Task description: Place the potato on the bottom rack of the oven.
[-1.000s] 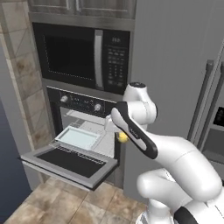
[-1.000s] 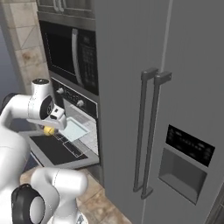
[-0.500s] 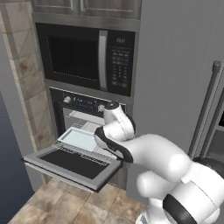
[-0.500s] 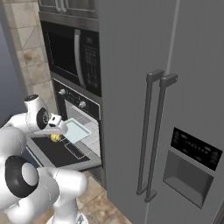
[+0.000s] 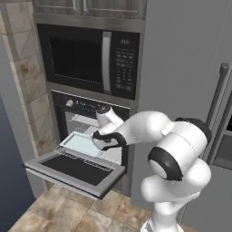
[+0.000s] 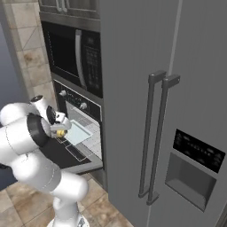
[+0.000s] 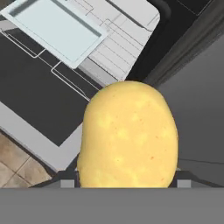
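**Potato in the gripper, over the open oven door**

So the gripper (image 6: pixel 62 131) is clamped on the potato (image 7: pixel 127 135), hanging above the dropped door (image 5: pixel 74 168) near its right edge. The bottom rack (image 5: pixel 84 144) is slid out of the oven (image 5: pixel 90 131) over the door, just beside the potato.

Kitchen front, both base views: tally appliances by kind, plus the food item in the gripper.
Microwave: 1
Oven, door dropped open: 1
Fridge, two doors with paired handles: 1
Potato, held in the gripper over the open door: 1
Total: 4
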You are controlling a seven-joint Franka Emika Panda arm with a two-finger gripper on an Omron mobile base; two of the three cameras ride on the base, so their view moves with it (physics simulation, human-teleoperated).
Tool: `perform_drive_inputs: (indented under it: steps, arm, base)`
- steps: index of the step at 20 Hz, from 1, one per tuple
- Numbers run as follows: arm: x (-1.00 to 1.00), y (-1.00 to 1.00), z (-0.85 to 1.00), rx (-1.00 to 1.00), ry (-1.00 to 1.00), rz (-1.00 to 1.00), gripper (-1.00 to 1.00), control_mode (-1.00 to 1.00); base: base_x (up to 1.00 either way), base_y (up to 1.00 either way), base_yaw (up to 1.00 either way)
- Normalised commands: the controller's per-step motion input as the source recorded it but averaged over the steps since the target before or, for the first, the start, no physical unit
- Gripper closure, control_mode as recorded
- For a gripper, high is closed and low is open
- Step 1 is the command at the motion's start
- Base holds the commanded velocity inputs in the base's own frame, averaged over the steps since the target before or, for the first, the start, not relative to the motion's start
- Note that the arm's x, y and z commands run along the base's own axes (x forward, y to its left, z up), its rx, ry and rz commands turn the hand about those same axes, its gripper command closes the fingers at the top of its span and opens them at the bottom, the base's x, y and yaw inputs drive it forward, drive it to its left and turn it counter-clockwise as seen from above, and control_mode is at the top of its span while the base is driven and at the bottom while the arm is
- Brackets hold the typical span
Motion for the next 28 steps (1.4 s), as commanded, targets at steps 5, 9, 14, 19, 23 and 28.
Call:
perform_drive_inputs:
  steps: [5,9,14,19,23,28]
  arm:
    - [0.58,0.3,-0.69,-0.09,-0.03,0.0,1.0,-1.0]
    - [0.38,0.11,-0.31,-0.02,-0.05,0.0,1.0,-1.0]
    - [0.24,0.08,-0.38,0.0,-0.03,0.0,1.0,-1.0]
    - [0.35,0.01,-0.15,0.0,-0.1,0.0,1.0,-1.0]
    - [0.53,0.05,-0.34,0.0,-0.02,0.0,1.0,-1.0]
    - [0.49,0.1,-0.32,0.0,0.0,0.0,1.0,-1.0]
  base:
    - [0.0,0.0,0.0]
    - [0.0,0.0,0.0]
    - [0.0,0.0,0.0]
    - [0.0,0.0,0.0]
    - [0.0,0.0,0.0]
    - [0.0,0.0,0.0]
